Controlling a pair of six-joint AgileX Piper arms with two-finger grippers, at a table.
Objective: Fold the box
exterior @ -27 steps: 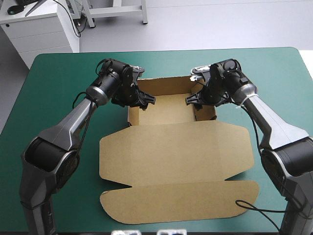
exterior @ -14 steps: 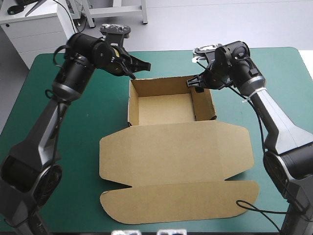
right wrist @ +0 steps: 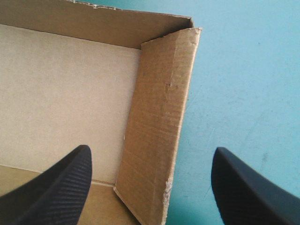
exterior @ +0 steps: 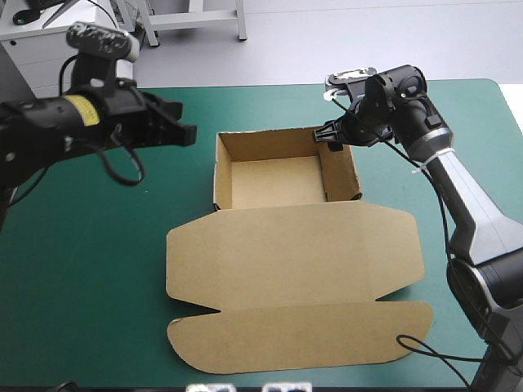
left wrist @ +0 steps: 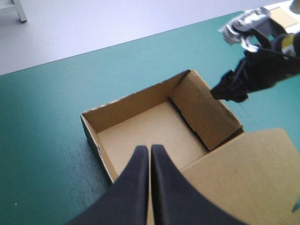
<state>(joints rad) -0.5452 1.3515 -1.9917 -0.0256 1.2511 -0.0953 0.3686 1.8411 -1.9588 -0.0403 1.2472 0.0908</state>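
The brown box (exterior: 286,167) stands as an open tray at the table's middle, walls raised. Its lid (exterior: 294,257) and front flap (exterior: 302,335) lie flat toward the near edge. My left gripper (exterior: 188,133) hovers shut and empty to the left of the tray. In the left wrist view its gripper (left wrist: 150,151) forms one arch above the tray (left wrist: 140,136), with the right gripper (left wrist: 229,89) beyond. My right gripper (exterior: 325,137) hangs open over the tray's far right corner. In the right wrist view that gripper (right wrist: 152,183) straddles the right wall (right wrist: 159,122) without touching it.
Bare teal-green cover (exterior: 90,245) lies on both sides of the box and beyond its far wall. A white cabinet (exterior: 69,49) stands past the table's far left corner.
My left gripper has come out of the tray, swung up and away to the left, and shut. My right gripper has lifted a little off the right wall and stays open.
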